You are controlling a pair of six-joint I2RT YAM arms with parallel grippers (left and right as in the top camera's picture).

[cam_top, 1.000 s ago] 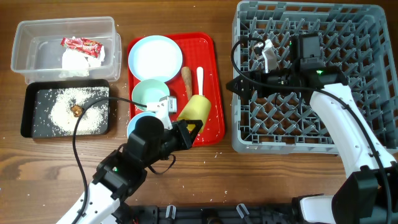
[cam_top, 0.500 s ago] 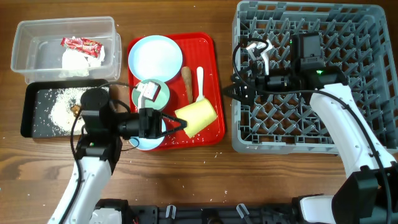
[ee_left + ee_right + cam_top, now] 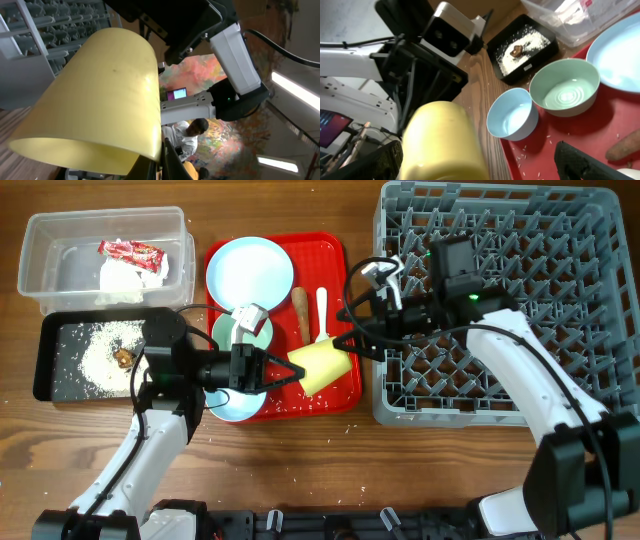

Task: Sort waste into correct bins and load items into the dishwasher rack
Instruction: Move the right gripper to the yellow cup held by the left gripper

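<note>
Overhead view: the wrapper [image 3: 130, 250] and napkin [image 3: 122, 280] lie in the clear tub [image 3: 40, 280], and the rice [image 3: 95, 355] and brown lump [image 3: 122, 358] in the black tray [image 3: 50, 385]. The sausage stick [image 3: 300, 305] is left on the red tray [image 3: 335, 255] with the plate [image 3: 250, 270], two bowls [image 3: 228, 404] and spoon [image 3: 321, 305]. The rack [image 3: 560, 240] looks empty, though the right arm hides part. The left end effector [image 3: 295, 370] grips the yellow cup [image 3: 322, 363] above the red tray's right side. The right end effector [image 3: 350, 335] is spread wide just beside it, likely for a handover.
</note>
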